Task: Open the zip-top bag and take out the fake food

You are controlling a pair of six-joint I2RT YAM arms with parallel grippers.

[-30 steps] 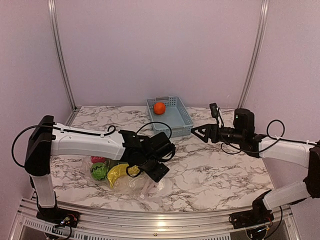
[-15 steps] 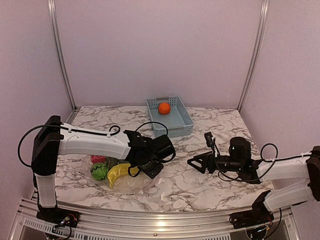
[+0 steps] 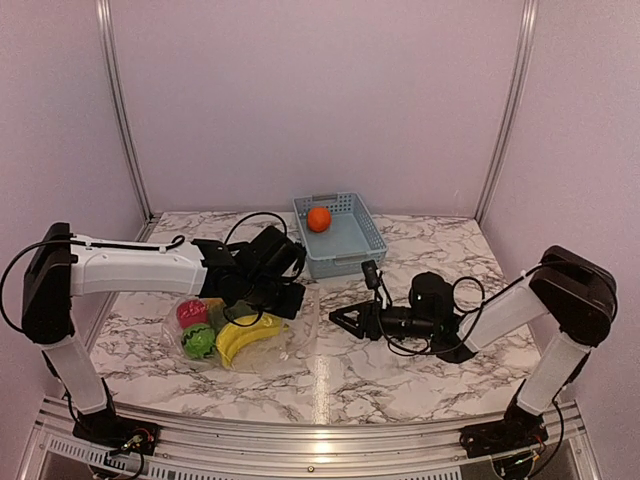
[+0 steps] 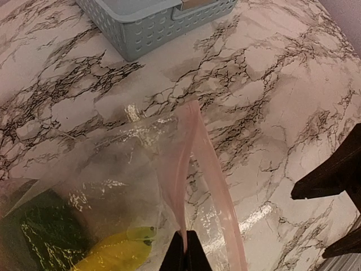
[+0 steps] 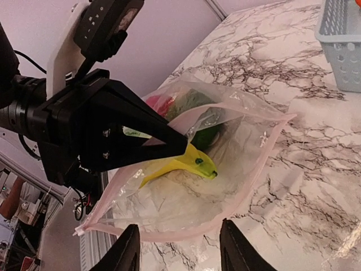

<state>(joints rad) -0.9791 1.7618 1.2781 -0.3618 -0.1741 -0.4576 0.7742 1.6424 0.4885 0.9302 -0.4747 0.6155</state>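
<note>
The zip-top bag [image 3: 262, 350] lies at the front left of the table with its mouth pulled apart. My left gripper [image 4: 185, 249] is shut on the upper pink zip strip [image 4: 179, 169] and holds it up. Inside the bag lie a yellow banana [image 3: 245, 338], a green striped ball [image 3: 198, 340] and a pink-red fruit [image 3: 191, 312]. The banana [image 5: 180, 161] points toward the mouth. My right gripper [image 5: 183, 251] is open, low over the table just outside the lower lip [image 5: 225, 223]. An orange ball [image 3: 318, 218] sits in the basket.
The light blue lattice basket [image 3: 352, 246] stands at the back centre, just behind the left wrist. The right gripper's fingers [image 4: 333, 175] show dark at the edge of the left wrist view. Metal frame posts rise at the back corners.
My left gripper shut on the bag's upper strip and drew it back and up, opening the mouth. The right arm swung from beside the basket down to the bag mouth, its jaws narrowing.
</note>
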